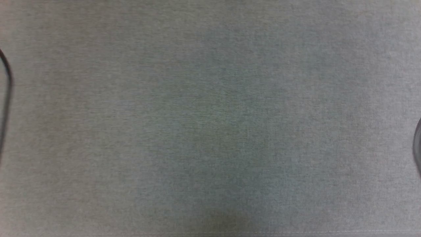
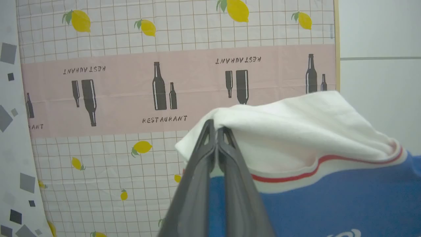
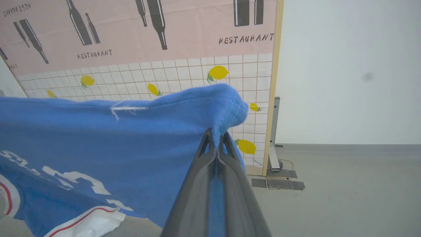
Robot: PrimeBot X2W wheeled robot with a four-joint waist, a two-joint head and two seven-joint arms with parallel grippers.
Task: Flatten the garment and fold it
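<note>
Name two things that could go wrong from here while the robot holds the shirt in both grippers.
1. The left gripper pinches only a small fold of the white sleeve. That fold might slip free if the shirt is pulled taut.
2. The right gripper holds the stitched blue edge right at its rim, and the shirt hangs bunched below, so it may land wrinkled.

I read RESTAURANT on pink band (image 2: 197,85) of lemon-print cloth (image 2: 197,29): frame centre in left wrist view, inverted copies upper left and upper middle. Same word upper right in right wrist view. White lettering on garment (image 3: 98,148): I can't read it.
</note>
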